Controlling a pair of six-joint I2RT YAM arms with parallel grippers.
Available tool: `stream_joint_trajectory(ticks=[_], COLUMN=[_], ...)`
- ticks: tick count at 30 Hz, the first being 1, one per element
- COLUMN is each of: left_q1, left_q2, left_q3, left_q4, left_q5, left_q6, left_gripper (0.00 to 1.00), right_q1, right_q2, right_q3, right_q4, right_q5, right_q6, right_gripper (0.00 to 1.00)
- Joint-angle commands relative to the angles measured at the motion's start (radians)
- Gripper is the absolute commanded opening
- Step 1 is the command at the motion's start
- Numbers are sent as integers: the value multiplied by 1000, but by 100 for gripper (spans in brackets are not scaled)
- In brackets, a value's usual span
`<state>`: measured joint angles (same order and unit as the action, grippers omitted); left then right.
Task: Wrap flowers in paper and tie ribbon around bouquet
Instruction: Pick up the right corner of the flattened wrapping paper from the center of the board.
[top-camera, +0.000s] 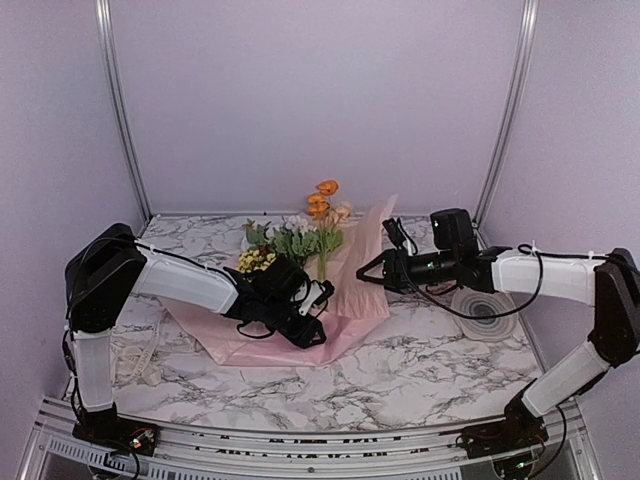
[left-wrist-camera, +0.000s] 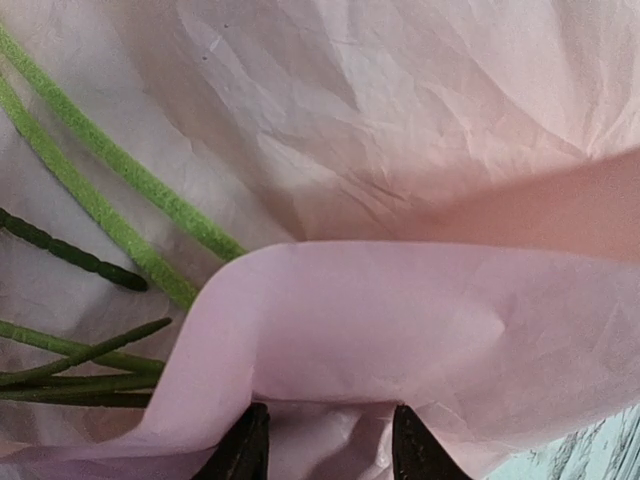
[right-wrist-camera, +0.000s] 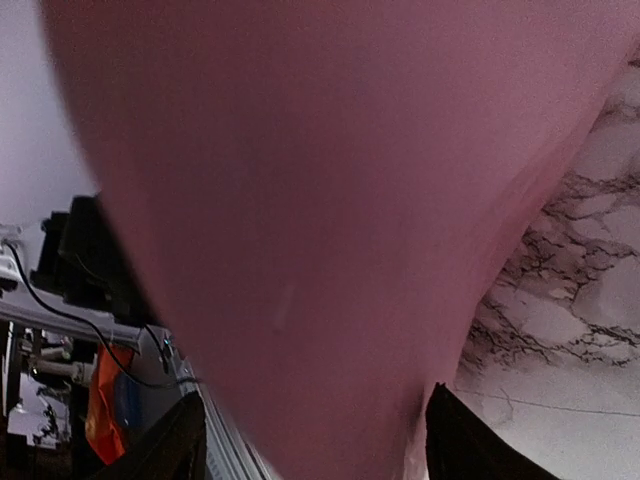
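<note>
Paper (top-camera: 355, 300) is spread on the marble table (top-camera: 420, 370), flowers (top-camera: 318, 215) laid on it. L gripper (left-wrist-camera: 330, 442) tips are seen part open; grip on the fold can't be told. R gripper (top-camera: 372, 270) is seen spread wide at the paper's edge.

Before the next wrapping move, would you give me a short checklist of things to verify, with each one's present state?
1. Left gripper has the paper fold between its fingers: cannot tell, no view settles it.
2. Fold covers the stems: not ok, green stems lie bare beside it.
3. Right gripper clamped on the paper's right edge: not ok, its jaws stand wide with paper loose between them.
4. Flowers resting on the sheet: ok.
5. Ribbon within reach: cannot tell, no view shows it clearly.
</note>
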<state>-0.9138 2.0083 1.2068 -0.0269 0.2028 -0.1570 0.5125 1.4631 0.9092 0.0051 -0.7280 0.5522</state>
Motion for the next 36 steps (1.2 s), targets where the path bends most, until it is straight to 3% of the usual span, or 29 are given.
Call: stream_joint_trajectory(ticks=[1, 3, 8, 13, 20, 24, 29, 36], left_q1=[13, 13, 13, 14, 15, 16, 16, 18], left_q2=[25, 25, 21, 23, 22, 19, 14, 12], left_q3=[-28, -30, -37, -37, -40, -48, -57, -62], left_q4=[-35, -33, -23, -23, -17, -6, 2, 8], left_q5=[-6, -6, -7, -5, 0, -2, -3, 1], left_q6=[-15, -19, -24, -23, -24, -30, -32, -29], left_gripper=[43, 43, 43, 43, 43, 43, 43, 43], right_q1=[7, 10, 15, 94, 210, 306, 389, 400], right_q2=[34, 16, -87, -105, -34, -9, 73, 50], right_q3=[-117, -175, -318, -465, -511, -529, -461, -469], right_q4=[38, 89, 222, 503, 672, 728, 683, 547], right_q5=[-57, -69, 28, 157, 383, 604, 746, 870], right_q6=[-89, -81, -43, 46, 150, 210, 233, 284], right_gripper=[78, 86, 89, 89, 85, 84, 75, 51])
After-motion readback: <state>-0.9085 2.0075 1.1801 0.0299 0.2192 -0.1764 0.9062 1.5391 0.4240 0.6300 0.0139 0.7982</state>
